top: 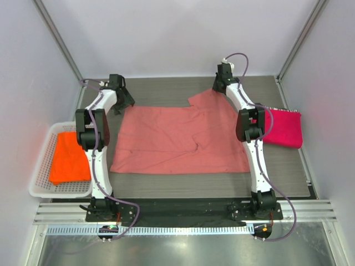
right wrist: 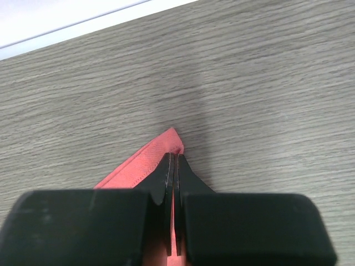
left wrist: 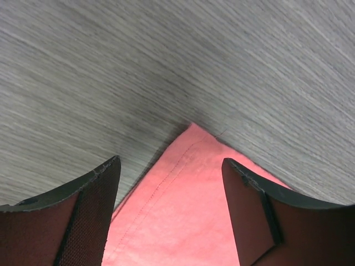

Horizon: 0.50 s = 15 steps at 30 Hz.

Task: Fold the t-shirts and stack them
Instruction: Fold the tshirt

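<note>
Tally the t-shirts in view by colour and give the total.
salmon-pink t-shirt: 1
magenta t-shirt: 1
orange t-shirt: 1
Total: 3

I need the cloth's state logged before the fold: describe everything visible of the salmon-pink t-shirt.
The salmon-pink t-shirt is plain soft cloth, spread nearly flat on the grey wood-grain table, with a small crease near its middle and a stitched hem along its edge. The right gripper is shut on its far right corner. The open left gripper straddles its far left corner.
</note>
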Available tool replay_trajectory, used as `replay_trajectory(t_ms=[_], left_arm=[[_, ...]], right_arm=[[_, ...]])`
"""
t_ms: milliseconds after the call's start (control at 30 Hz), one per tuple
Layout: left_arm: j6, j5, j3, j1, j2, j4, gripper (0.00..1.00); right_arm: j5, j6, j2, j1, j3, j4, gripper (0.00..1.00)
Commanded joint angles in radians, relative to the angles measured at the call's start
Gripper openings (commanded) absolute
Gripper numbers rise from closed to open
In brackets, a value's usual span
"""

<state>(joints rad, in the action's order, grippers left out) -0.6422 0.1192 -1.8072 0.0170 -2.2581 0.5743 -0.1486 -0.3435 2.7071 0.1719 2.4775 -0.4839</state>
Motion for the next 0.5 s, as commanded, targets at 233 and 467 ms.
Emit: replay_trajectory(t_ms=[233, 467], left_arm=[[0.010, -0.070, -0.121, -0.009, -0.106, 0.067, 0.52], [0.038, -0.003, -0.106, 0.026, -0.096, 0.090, 0.48]], right_arm=[[0.007, -0.025, -0.036, -0.025, -0.064, 0.019, 0.01], [0.034, -0.043, -0.059, -0.037, -0.077, 0.027, 0.01]])
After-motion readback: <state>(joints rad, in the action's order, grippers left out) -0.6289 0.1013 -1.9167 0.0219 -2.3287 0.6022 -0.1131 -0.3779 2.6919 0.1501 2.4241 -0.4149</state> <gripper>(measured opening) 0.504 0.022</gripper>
